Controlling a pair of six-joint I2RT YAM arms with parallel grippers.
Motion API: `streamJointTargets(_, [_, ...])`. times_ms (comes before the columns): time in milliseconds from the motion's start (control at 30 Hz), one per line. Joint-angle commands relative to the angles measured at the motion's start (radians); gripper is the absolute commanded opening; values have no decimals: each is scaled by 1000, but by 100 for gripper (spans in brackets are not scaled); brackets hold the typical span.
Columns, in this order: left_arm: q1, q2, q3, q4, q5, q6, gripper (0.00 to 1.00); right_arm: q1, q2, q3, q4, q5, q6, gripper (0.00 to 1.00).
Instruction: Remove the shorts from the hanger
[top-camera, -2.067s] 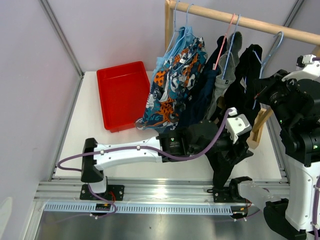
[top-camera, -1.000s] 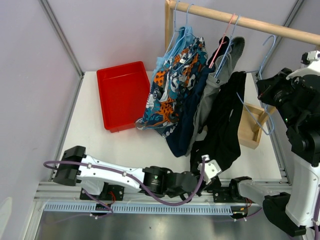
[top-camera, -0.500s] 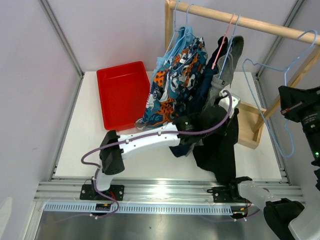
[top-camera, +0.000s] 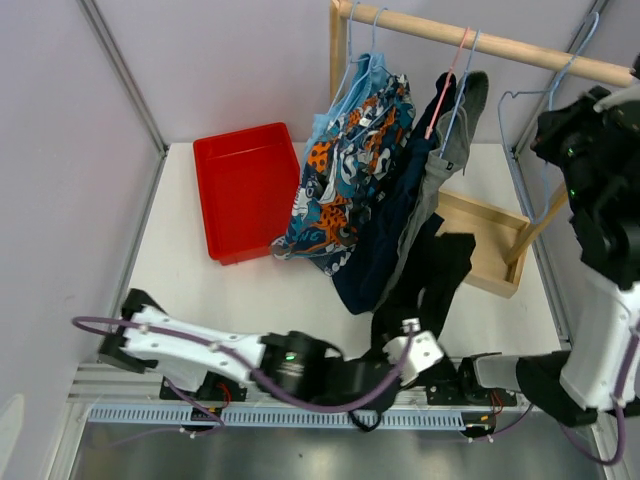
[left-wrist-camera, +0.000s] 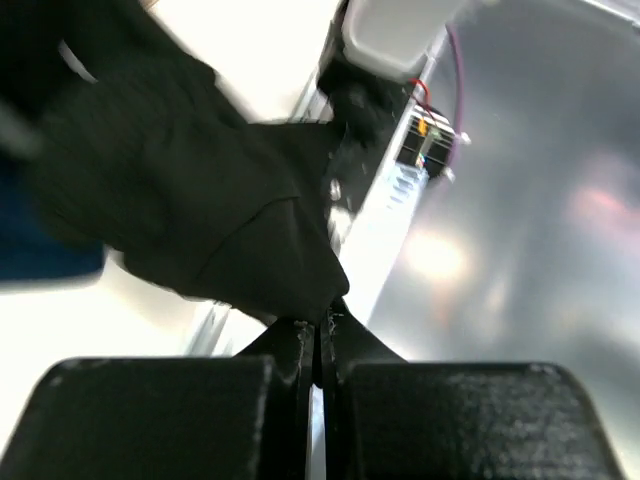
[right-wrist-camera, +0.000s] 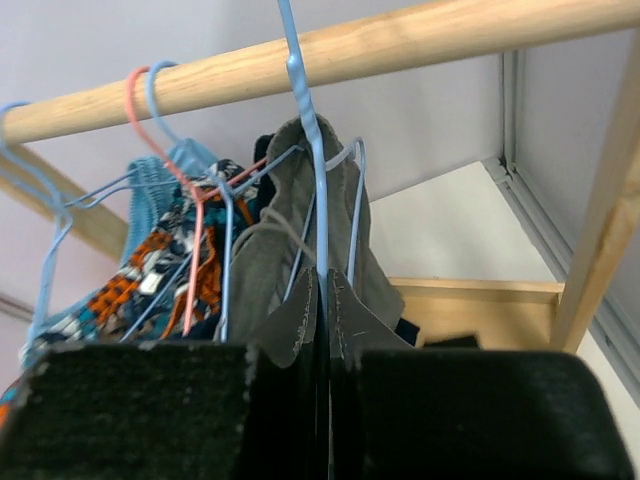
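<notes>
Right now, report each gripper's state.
Left gripper: closed, pinching the black shorts.
Right gripper: closed on the light blue hanger.

No word, label, brand, number or sign can be read in any view: the patterned shorts (top-camera: 352, 165) show only an orange, blue and white print without letters, and the red bin (top-camera: 245, 190) is plain.

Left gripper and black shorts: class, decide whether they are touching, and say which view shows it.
Touching. In the left wrist view, the left gripper is shut, its fingertips pinching a corner of the black shorts, with no gap between them.
</notes>
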Motion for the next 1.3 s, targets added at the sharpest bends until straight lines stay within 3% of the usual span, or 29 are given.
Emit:
streamJointTargets(0, [-47, -124, 73, -368, -243, -234, 0, -46, 39, 55, 108, 12, -22, 0])
streamJointTargets(67, [-69, -144, 99, -564, -323, -320, 0, -86, 66, 47, 121, -28, -10, 0])
streamJointTargets(233, [-118, -195, 250, -862, -420, -515, 0, -221, 76, -52, 136, -144, 29, 0])
streamJointTargets(433, [-45, -310, 283, -858, -498, -424, 0, -246, -64, -316, 199, -198, 46, 0])
streamJointTargets(867, [374, -370, 453, -547, -501, 163, 0, -257, -188, -508, 193, -223, 46, 0])
streamJointTargets(900, [437, -365, 478, -542, -498, 186, 0, -257, -190, -513, 188, -221, 49, 8])
streamJointTargets(967, [570, -356, 496, -517, -442, 269, 0, -258, -197, -530, 187, -227, 52, 38])
streamJointTargets(1000, [616, -355, 502, -475, -407, 296, 0, -258, -200, -537, 185, -226, 58, 71])
streamJointTargets(1100, [810, -344, 531, -409, -270, 373, 0, -261, -222, -580, 193, -217, 61, 99])
streamJointTargets(1267, [1092, -215, 631, -355, -66, 401, 0, -264, -271, -657, 217, -220, 70, 99])
